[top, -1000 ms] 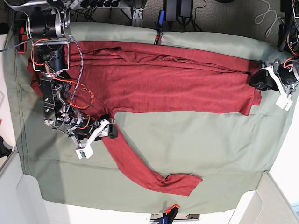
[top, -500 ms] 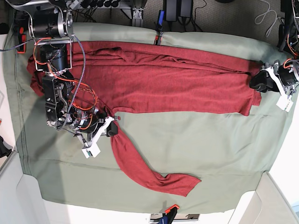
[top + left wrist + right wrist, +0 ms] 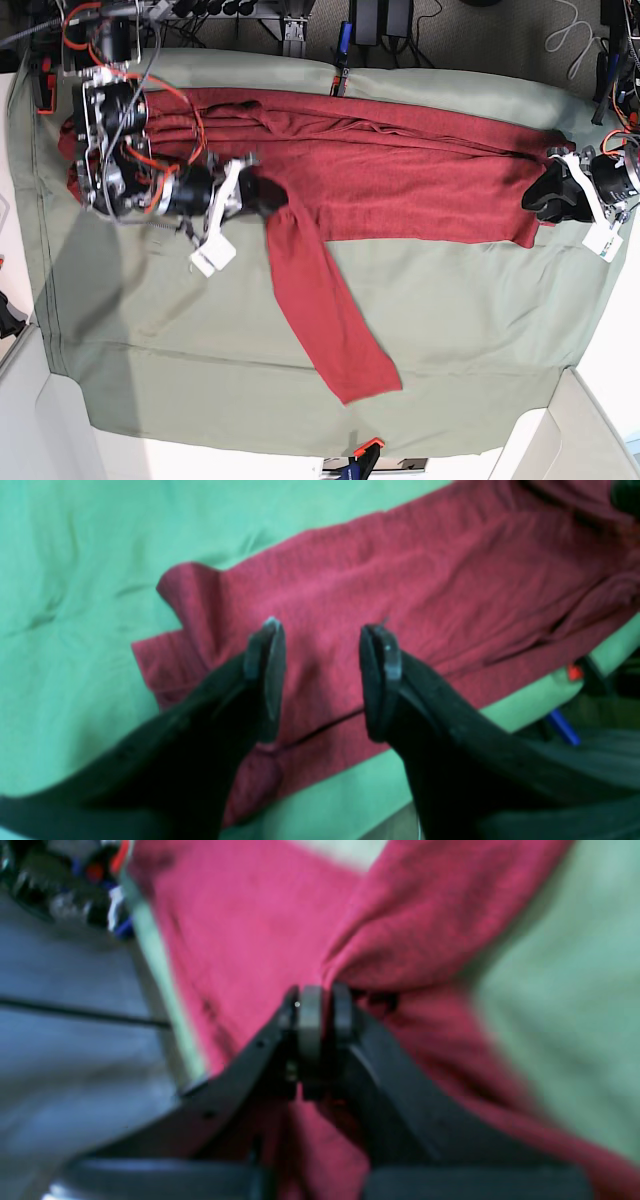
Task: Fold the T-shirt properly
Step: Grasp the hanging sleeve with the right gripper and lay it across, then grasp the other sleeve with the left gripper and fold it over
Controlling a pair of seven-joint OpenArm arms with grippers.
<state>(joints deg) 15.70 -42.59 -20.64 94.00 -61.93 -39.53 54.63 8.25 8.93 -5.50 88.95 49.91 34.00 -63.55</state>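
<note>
T-shirt (image 3: 400,175), sleeve (image 3: 320,300) fold
Right gripper (image 3: 316,1005) clamped sleeve's shoulder end; sleeve trailed away from body. Left gripper (image 3: 320,675) stood part-open, empty, over hem.

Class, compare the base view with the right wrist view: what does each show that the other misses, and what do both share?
Only the base view shows the whole T-shirt, its loose sleeve trailing across the cover, and the left gripper open at the far hem. Only the right wrist view shows the right gripper close up, shut on pinched red cloth. Both share the T-shirt, the cover and the right gripper.
</note>
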